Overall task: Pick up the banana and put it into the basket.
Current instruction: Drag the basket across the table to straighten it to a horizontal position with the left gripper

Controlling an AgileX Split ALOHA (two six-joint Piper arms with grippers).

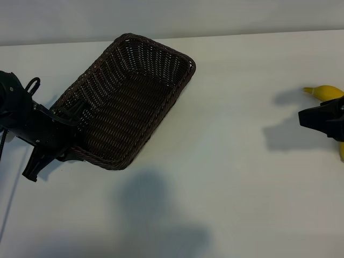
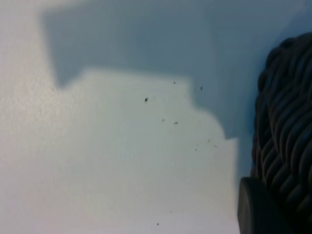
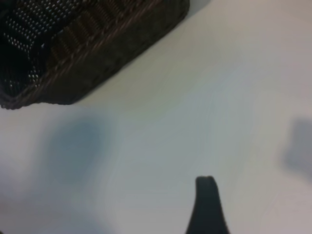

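Observation:
The dark brown wicker basket [image 1: 131, 102] lies skewed on the white table, left of centre. My left gripper [image 1: 74, 115] is shut on the basket's braided rim at its left end. In the left wrist view one dark finger [image 2: 253, 207] presses against that rim [image 2: 287, 122]. The yellow banana [image 1: 325, 92] lies at the far right edge, partly covered by my right gripper [image 1: 310, 119], which hovers over it, open. The right wrist view shows one bare fingertip [image 3: 206, 187] over the table and the basket [image 3: 73, 53] farther off. Nothing lies in the basket.
White tabletop [image 1: 236, 172] stretches between basket and banana. A broad soft shadow [image 1: 156, 215] falls on its front middle. The table's back edge meets a pale wall [image 1: 215, 16] just behind the basket.

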